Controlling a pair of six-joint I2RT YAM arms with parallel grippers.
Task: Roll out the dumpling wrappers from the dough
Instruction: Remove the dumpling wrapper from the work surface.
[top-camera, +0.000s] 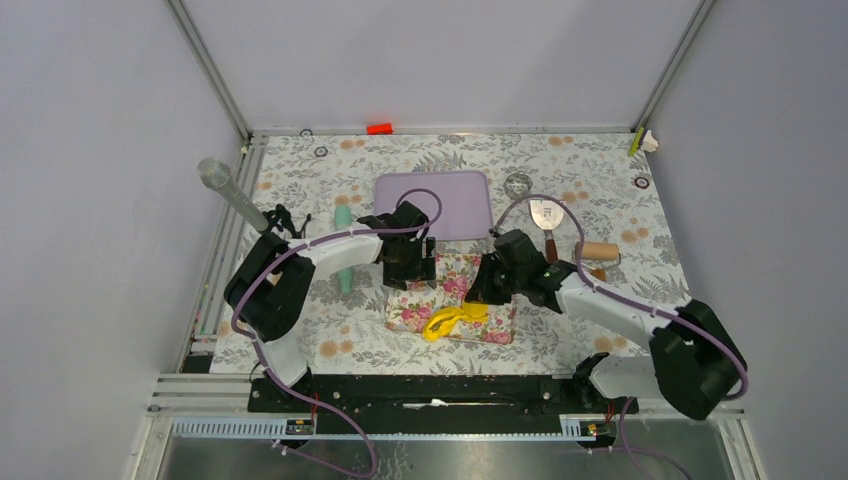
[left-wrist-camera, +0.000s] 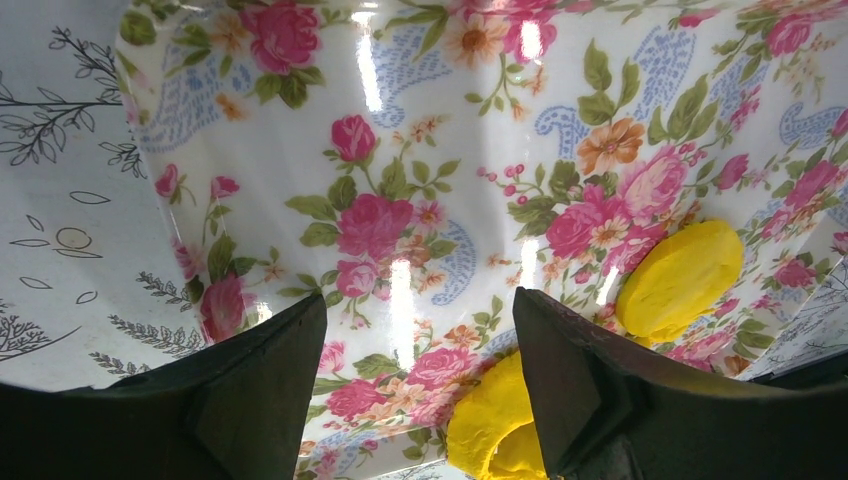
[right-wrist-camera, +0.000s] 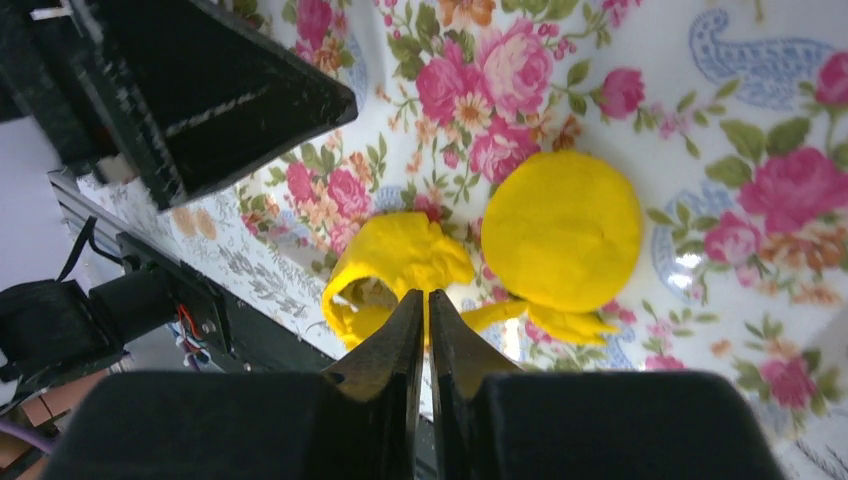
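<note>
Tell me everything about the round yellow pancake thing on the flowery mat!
The dumpling wrapper is a flat, nearly round disc of bright yellow dough. It looks soft and clay-like, smooth with a few faint creases. It is tilted up over the shiny flowery mat, near the edge closest to the arms. A ragged, curled lump of dough touches its rim on one side. My right gripper is holding the dough joined to it.

One wrapper (right-wrist-camera: 562, 243): flat, round, bright yellow disc, tilted up over floral mat (right-wrist-camera: 760, 150). Leftover dough (right-wrist-camera: 395, 265): ragged curled yellow strip, looped, touching disc's edge, near mat's front edge.
</note>
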